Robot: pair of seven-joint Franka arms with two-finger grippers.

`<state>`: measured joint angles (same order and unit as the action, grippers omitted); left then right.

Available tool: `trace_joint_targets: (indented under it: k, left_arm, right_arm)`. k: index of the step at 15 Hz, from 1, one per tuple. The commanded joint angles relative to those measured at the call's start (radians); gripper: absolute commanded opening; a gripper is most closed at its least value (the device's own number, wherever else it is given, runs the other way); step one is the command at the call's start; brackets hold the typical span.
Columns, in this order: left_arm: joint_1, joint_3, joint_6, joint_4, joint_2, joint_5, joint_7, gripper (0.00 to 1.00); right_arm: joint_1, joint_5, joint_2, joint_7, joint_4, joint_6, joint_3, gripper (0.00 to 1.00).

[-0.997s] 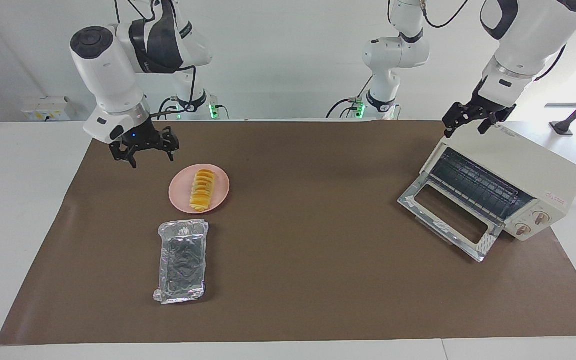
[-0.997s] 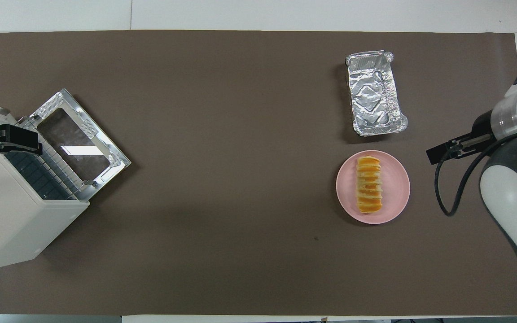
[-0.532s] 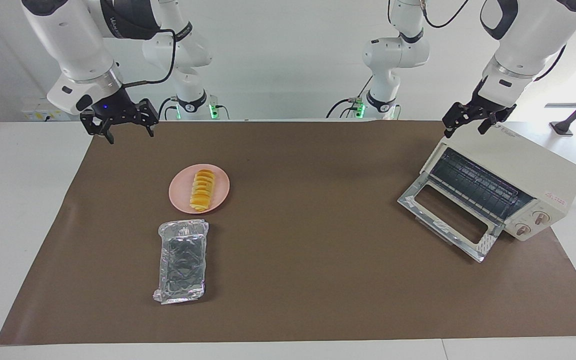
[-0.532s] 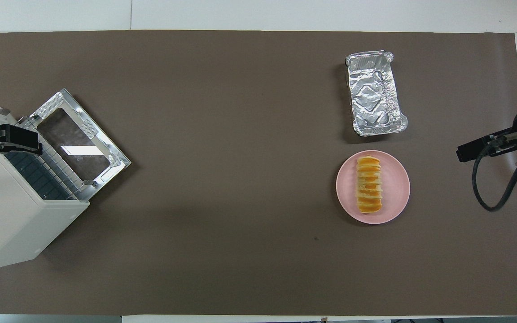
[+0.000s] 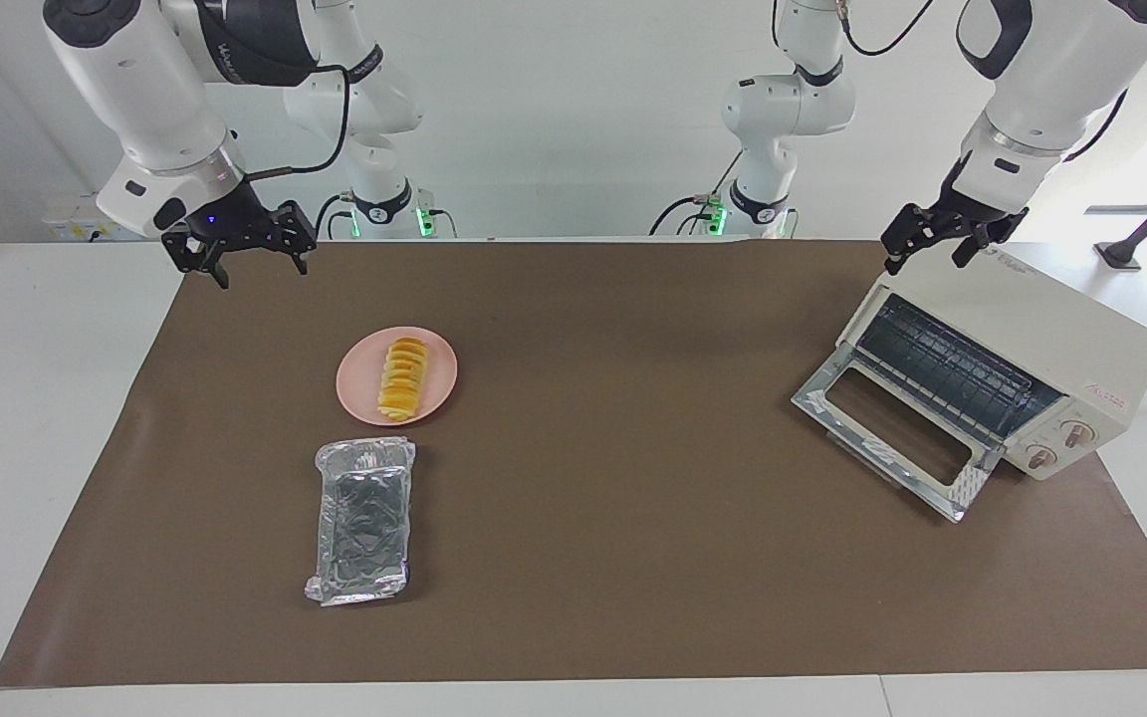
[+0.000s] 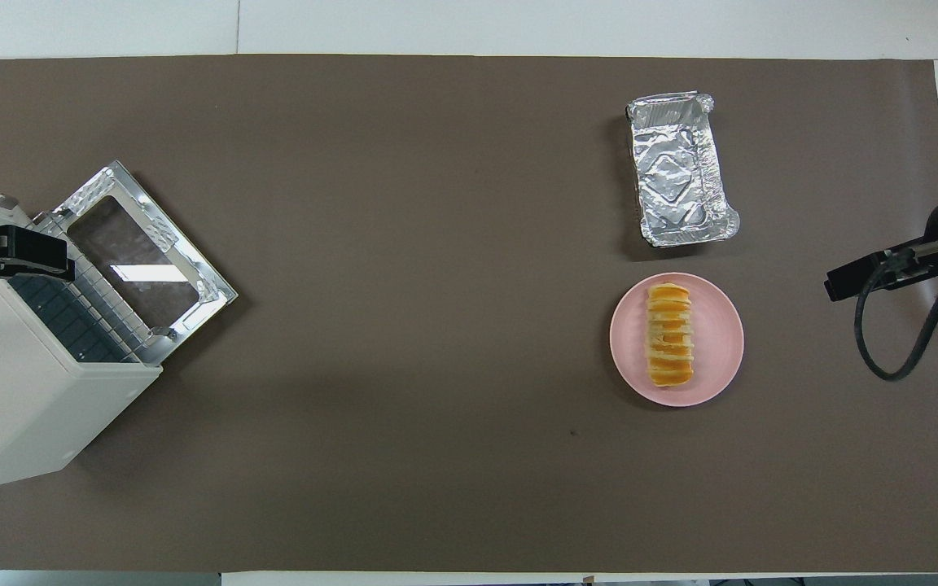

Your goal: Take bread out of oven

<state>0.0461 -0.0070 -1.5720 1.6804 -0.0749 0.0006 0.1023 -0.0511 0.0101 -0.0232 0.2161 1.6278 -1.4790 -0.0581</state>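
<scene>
The bread [image 5: 402, 378] lies on a round pink plate [image 5: 442, 370] toward the right arm's end of the table; it also shows in the overhead view [image 6: 669, 334]. The cream-white oven [image 5: 1061, 334] stands at the left arm's end with its glass door [image 5: 892, 428] dropped open and its wire rack bare. My right gripper [image 5: 261, 265] is open and empty, raised over the mat's edge, apart from the plate. My left gripper [image 5: 924, 259] is open and empty, just over the oven's top corner.
A crinkled silver foil tray [image 5: 362, 518] lies empty beside the plate, farther from the robots. A brown mat [image 5: 613, 558] covers the table. A black cable hangs from the right arm [image 6: 892, 342].
My right gripper has risen and drawn away from the plate toward the mat's edge at its own end, then nearly stopped. The left gripper, bread and oven have not moved.
</scene>
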Motion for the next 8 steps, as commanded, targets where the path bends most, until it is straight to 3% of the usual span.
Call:
trace_joint_targets:
  k: [1, 8]
  left_arm:
    - [-0.003, 0.001, 0.021, -0.011, 0.000, -0.016, 0.000, 1.00]
    - [-0.003, 0.001, 0.021, -0.013, 0.000, -0.016, 0.000, 1.00]
  right_arm:
    - [-0.030, -0.016, 0.040, 0.022, -0.077, 0.048, -0.012, 1.00]
    - [-0.038, -0.012, 0.002, 0.011, -0.008, 0.009, -0.011, 1.00]
